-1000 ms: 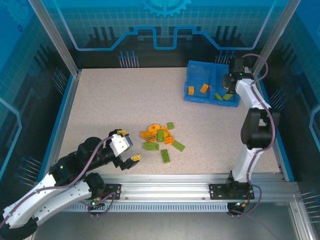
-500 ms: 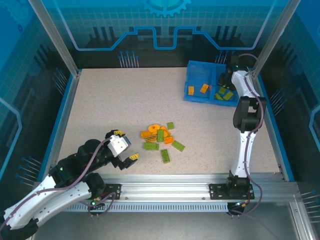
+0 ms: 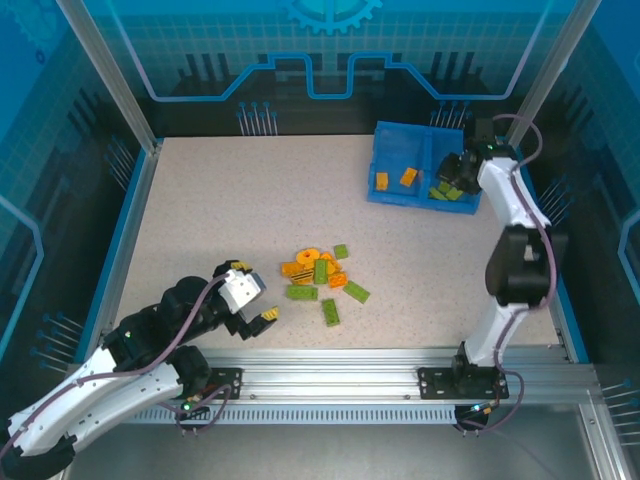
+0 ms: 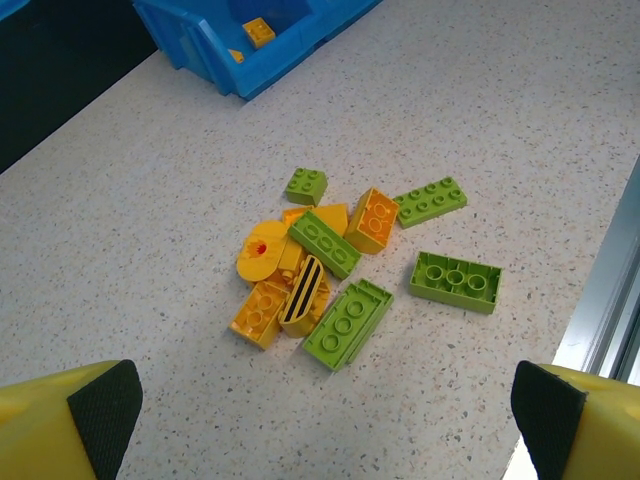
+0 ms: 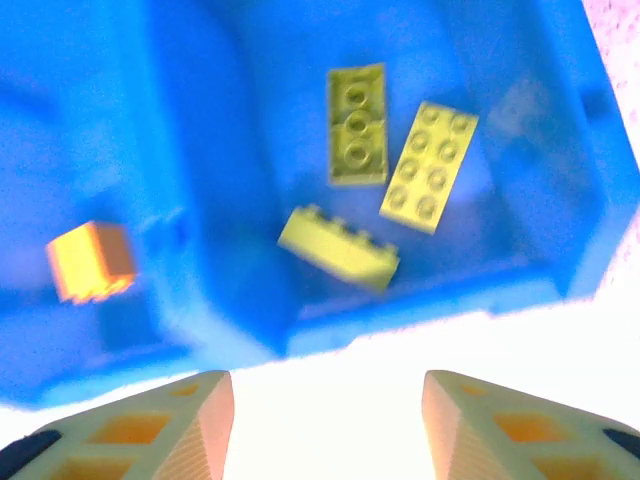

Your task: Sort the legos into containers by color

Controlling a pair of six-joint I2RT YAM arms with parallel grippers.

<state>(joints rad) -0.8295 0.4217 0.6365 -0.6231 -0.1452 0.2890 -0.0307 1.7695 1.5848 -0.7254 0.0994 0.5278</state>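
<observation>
Right gripper [image 5: 325, 420] hangs wide, empty, over the green side of the shallow blue plastic bin [image 5: 430, 300] — left gripper [image 4: 322, 410], likewise agape, faces unsorted orange and green plastic bricks [image 4: 320, 270].

Table [image 3: 220, 220]: left half and far centre bare, wide passage there. The lego pile [image 3: 322, 275] sits compact at centre; core bricks touch or overlap, no gap for a finger between them. Outlying green bricks on its near and right sides lie apart, with bare table around each.

Bare strip between the left gripper [image 3: 255, 290], jaws spread, and the nearest brick.

The blue bin [image 3: 384, 140] stands at the far right; walls and divider [image 5: 200, 200] block sideways entry. The right gripper [image 3: 452, 172] occupies the space above the right compartment, where three green bricks [image 5: 370, 180] lie on the near part of the floor.

Rail [image 3: 340, 370] bounds the near edge.
</observation>
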